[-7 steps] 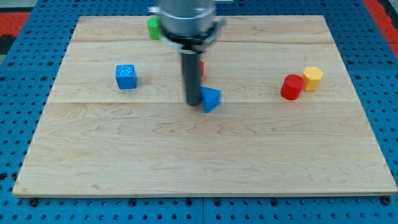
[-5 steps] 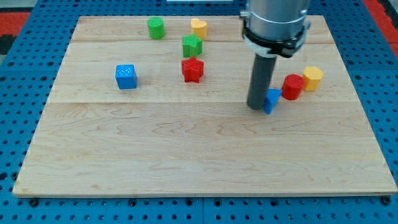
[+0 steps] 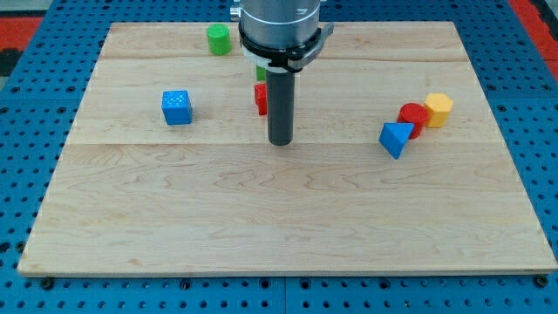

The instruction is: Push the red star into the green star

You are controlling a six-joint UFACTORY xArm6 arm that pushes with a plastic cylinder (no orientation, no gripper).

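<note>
On the pale wooden board (image 3: pixel 288 227), set on a blue pegboard bench (image 3: pixel 17 174), our dark rod stands upright near the middle, and my tip (image 3: pixel 279 142) rests on bare wood with no block touching it. We carry no jaws to open or close: the rod ends plain and holds nothing.

Nearest the view's bottom among the blocks is the blue triangular block (image 3: pixel 395 138), well to the view's right of the tip. Just behind it, and touching or nearly touching it, sits the red cylinder-like block (image 3: pixel 412 117), with the yellow block (image 3: pixel 438 108) pressed against that one's right side.

To the view's left of the tip, well apart from it, the blue cube (image 3: pixel 176 106) stands alone.

Directly behind the rod, toward the view's top, we see only a sliver of the red star (image 3: pixel 260 98) showing at the rod's left edge; the rest is hidden by our rod, so its shape cannot be made out here. The tip lies just below it in the view. Above that sliver a small patch of the green star (image 3: pixel 261 73) peeks out under the arm's grey collar (image 3: pixel 279 26); we cannot tell whether the two stars touch.

Farthest off, near the board's top edge and left of the collar, stands the green cylinder (image 3: pixel 218 38).
</note>
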